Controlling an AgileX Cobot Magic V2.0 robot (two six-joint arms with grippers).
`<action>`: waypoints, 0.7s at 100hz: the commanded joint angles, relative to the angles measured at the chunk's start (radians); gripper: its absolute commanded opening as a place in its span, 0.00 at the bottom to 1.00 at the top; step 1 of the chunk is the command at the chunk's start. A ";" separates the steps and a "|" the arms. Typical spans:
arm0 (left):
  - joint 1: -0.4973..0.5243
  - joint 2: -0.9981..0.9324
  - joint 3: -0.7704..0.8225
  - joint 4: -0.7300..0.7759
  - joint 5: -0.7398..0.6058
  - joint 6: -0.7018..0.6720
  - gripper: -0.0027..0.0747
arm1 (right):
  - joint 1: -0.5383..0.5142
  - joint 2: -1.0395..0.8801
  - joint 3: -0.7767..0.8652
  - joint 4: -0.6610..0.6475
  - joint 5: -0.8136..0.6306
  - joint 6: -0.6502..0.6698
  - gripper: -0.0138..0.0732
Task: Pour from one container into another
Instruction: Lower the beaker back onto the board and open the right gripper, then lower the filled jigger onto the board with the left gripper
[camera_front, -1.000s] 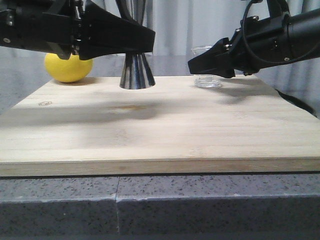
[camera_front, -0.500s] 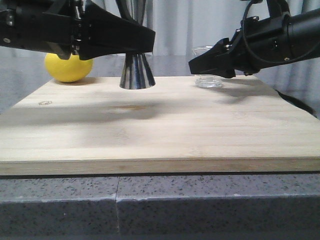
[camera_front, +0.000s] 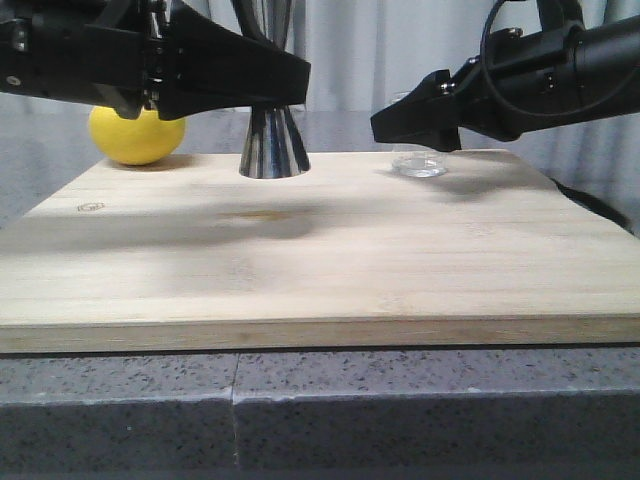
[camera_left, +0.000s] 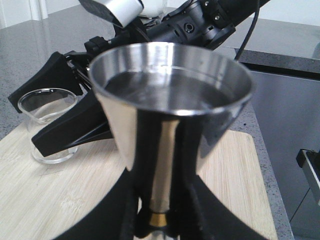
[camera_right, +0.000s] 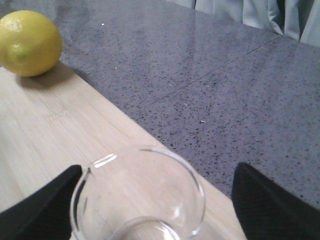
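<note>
**Beaker now sits between the right fingers**

Beaker (camera_front: 417, 163) stands upright near the far right edge of the wooden board (camera_front: 320, 250). Compared with a second ago, the right gripper (camera_front: 412, 125) has opened wider, so its dark fingers now cover most of the glass in the front view. The right wrist view shows the beaker's rim (camera_right: 137, 192) centred between the two pads (camera_right: 37, 202), which stand wide and apart from the glass. The release looks nearly finished, and backing away is likely the next step.

The jigger (camera_left: 167, 125) has not moved: it is held above the board to the beaker's left, with the left gripper (camera_left: 160, 225) clamped at its brass-banded waist. It appears to hold some liquid already, though the reflections make that uncertain. A lemon (camera_front: 137, 135) rests behind the board's far left corner, well clear of both arms.
</note>
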 joint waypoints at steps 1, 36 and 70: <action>-0.009 -0.037 -0.028 -0.077 0.089 -0.006 0.01 | -0.007 -0.039 -0.027 0.055 -0.068 -0.010 0.83; -0.001 -0.037 -0.028 -0.089 0.004 0.032 0.01 | -0.007 -0.107 -0.053 0.087 -0.131 -0.010 0.83; 0.105 -0.037 -0.028 -0.089 0.047 0.036 0.01 | -0.002 -0.267 -0.105 0.083 -0.127 -0.010 0.83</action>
